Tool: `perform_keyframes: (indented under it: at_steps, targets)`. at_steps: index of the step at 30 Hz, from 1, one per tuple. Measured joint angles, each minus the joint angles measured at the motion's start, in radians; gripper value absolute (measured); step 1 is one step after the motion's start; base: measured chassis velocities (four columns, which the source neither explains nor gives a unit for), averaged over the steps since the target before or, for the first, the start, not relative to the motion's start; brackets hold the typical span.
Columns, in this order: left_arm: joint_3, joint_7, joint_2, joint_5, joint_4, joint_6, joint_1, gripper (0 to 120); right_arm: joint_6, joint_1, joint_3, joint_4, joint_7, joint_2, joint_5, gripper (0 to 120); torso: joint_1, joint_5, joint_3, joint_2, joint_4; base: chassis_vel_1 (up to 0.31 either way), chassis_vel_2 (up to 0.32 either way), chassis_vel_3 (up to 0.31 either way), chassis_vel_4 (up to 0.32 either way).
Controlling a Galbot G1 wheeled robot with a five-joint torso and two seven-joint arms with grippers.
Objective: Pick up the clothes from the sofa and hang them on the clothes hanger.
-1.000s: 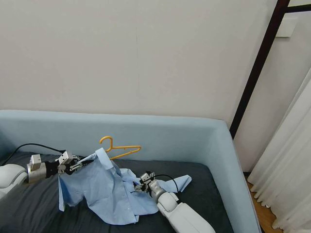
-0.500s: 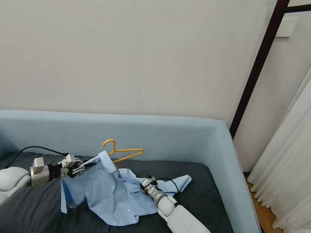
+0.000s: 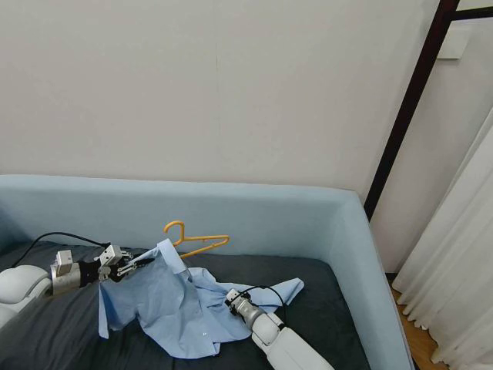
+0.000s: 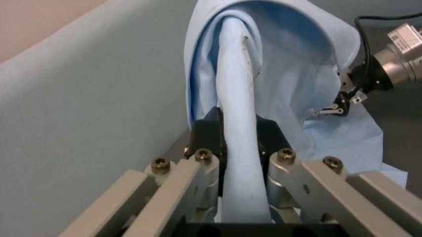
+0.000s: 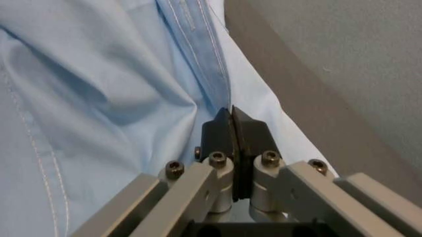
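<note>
Lower left of the head view: the left end effector [image 3: 143,262] reaches in from the left edge, closed on the collar end of the light-blue shirt [image 3: 166,304] and holding that end raised above the seat. In the left wrist view its pads [image 4: 267,134] clamp a rolled fold of the shirt [image 4: 237,89] between them. The rest of the garment lies spread across the dark seat cushion [image 3: 323,304] of the pale-blue sofa [image 3: 277,220]. Lower centre: the right end effector [image 3: 229,295] rests low on the shirt's right side. In the right wrist view [image 5: 232,126] its jaws are pressed together, tips at a stitched edge of the cloth; whether any cloth is caught cannot be told. The orange hanger [image 3: 197,240] sticks out of the raised collar, one arm inside the shirt
</note>
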Motion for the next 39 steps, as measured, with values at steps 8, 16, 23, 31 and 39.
perform_keyframes:
  at_steps: [8, 16, 23, 31, 39]
  targets:
    - [0.000, 0.006, -0.006, -0.017, 0.025, -0.012, -0.011, 8, -0.003, -0.016, 0.013, 0.114, -0.022, -0.025, 0.070, 0, 0.000, 0.0001, 0.000, 0.000, 0.0005, 0.000, 0.000, 0.000, 0.000]
    - [0.010, 0.063, -0.043, -0.198, 0.031, -0.047, -0.048, 8, -0.175, -0.006, 0.048, 0.417, -0.008, -0.193, 0.550, 0, 0.000, 0.0001, 0.000, 0.000, -0.0004, 0.000, 0.000, 0.000, 0.000]
    - [0.017, 0.138, -0.052, -0.246, 0.008, -0.050, -0.051, 8, -0.206, 0.024, 0.155, 0.488, 0.042, -0.262, 0.670, 0, 0.000, 0.0003, 0.000, 0.000, 0.0000, 0.000, 0.000, 0.000, 0.000]
    - [0.027, 0.185, -0.051, -0.236, 0.006, -0.049, -0.063, 8, -0.202, 0.044, 0.199, 0.584, 0.070, -0.320, 0.734, 0, 0.000, 0.0003, 0.000, 0.000, -0.0001, 0.000, 0.000, 0.000, 0.000]
    - [0.025, 0.151, -0.056, -0.178, 0.011, -0.053, -0.061, 8, -0.160, 0.027, 0.208, 0.746, 0.057, -0.368, 0.746, 0, 0.000, 0.0002, 0.000, 0.000, 0.0001, 0.000, 0.000, 0.000, 0.000]
